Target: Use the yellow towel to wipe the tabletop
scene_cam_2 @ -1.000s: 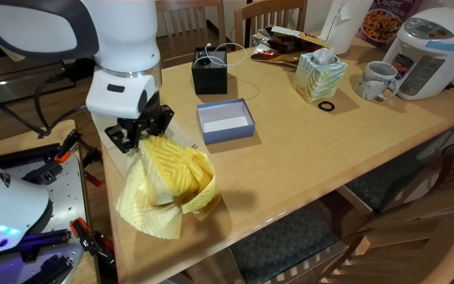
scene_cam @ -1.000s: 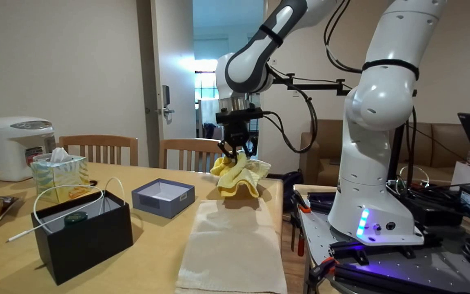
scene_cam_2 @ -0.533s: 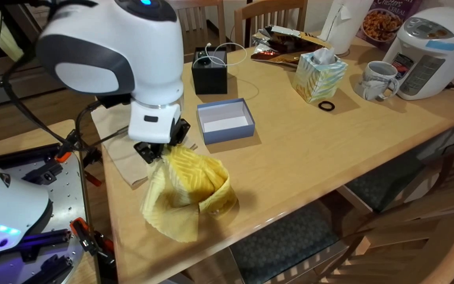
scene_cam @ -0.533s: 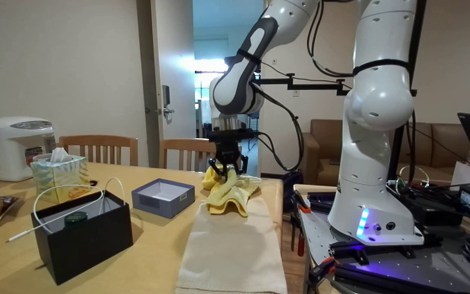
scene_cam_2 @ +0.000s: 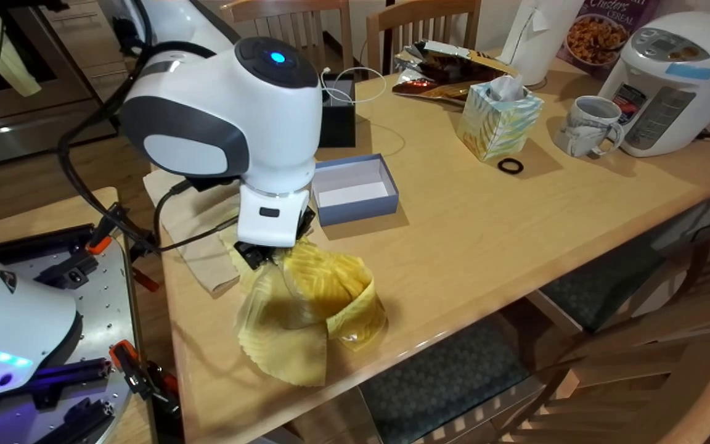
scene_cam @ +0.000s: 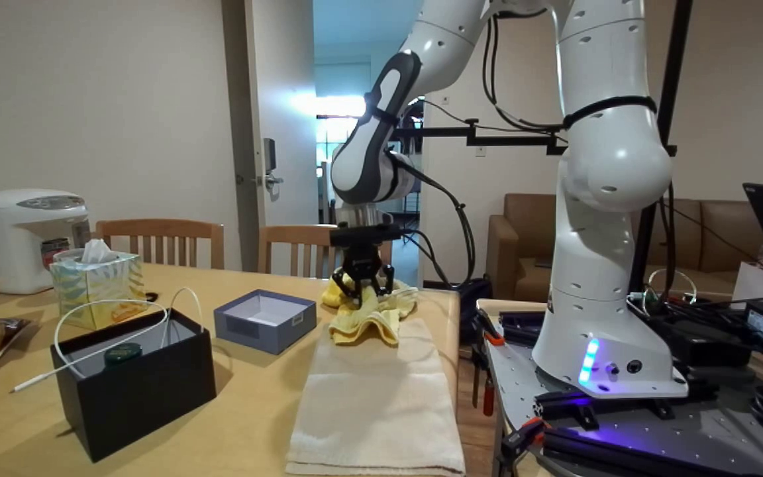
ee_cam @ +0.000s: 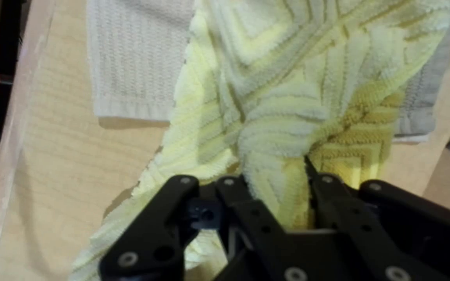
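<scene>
The yellow towel (ee_cam: 279, 127) stretches from seven to one o'clock in the wrist view; the gripper (ee_cam: 277, 177), pointing down, pinches it.

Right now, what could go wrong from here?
1. The yellow textured towel covers part of the flat beige cloth; a stroke might drag that cloth along.
2. The open blue-grey cardboard box stands near the towel; a sideways sweep could shove it.
3. The black two-finger gripper pinches only a bunched part, so the towel may slip loose.
</scene>
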You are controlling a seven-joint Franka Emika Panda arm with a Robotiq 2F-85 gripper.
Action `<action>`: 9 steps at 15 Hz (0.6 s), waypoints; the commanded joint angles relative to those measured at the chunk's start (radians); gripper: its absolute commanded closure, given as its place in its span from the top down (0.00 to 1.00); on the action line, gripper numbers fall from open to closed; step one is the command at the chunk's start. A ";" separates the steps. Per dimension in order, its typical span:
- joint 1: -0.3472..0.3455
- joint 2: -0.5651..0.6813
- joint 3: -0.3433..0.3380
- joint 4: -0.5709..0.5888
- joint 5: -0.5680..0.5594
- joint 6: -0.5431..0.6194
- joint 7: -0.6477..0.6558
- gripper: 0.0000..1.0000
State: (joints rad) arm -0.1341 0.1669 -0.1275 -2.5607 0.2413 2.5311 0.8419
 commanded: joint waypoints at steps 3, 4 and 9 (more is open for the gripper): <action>-0.047 0.031 -0.057 0.015 0.096 0.004 -0.061 0.08; -0.057 0.034 -0.070 0.013 0.107 0.002 -0.060 0.08; -0.111 0.056 -0.132 -0.007 0.152 0.005 -0.060 0.08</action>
State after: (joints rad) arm -0.2100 0.1888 -0.2403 -2.5573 0.3417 2.5278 0.8261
